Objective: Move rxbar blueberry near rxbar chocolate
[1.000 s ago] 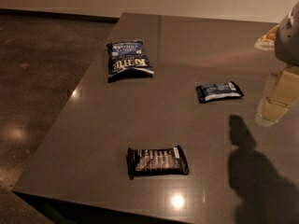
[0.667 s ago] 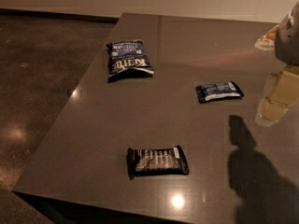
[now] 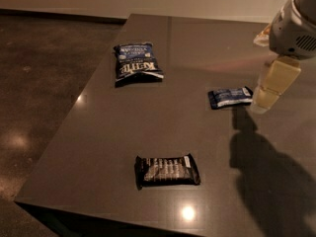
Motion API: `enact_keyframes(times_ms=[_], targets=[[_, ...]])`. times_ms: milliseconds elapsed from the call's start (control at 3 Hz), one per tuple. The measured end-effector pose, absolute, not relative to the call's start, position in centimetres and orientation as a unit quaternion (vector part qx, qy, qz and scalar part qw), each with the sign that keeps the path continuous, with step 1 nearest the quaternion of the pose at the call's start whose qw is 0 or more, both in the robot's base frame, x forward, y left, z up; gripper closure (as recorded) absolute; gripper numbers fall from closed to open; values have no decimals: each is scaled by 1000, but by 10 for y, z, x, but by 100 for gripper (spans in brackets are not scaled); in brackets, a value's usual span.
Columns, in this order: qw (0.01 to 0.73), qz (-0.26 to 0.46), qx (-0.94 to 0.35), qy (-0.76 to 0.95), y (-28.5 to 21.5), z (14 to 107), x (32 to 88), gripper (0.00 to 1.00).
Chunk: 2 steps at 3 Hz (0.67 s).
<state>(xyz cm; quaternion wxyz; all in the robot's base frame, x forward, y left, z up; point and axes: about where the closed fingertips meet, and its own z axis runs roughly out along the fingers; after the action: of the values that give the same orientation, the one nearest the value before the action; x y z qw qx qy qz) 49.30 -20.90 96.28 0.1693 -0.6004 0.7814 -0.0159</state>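
Chip bag (image 3: 137, 63) on the left, rxbar chocolate (image 3: 167, 170) up front, rxbar blueberry (image 3: 229, 97) well apart, farther back. Gripper (image 3: 265, 93) hangs just right of it; it's open and empty. Risk: coming down off-centre could shove the flat bar away.

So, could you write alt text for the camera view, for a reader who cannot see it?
The robot's gripper hangs at the right edge of a dark table, close beside the rxbar blueberry. The rxbar chocolate lies near the front edge, and a blue chip bag lies at the back left.
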Motion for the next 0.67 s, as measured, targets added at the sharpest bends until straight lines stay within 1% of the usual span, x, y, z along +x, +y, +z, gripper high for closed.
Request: enact_keyframes(times_ms=[667], targets=[[152,-2,-603,784,-218,928,552,0]])
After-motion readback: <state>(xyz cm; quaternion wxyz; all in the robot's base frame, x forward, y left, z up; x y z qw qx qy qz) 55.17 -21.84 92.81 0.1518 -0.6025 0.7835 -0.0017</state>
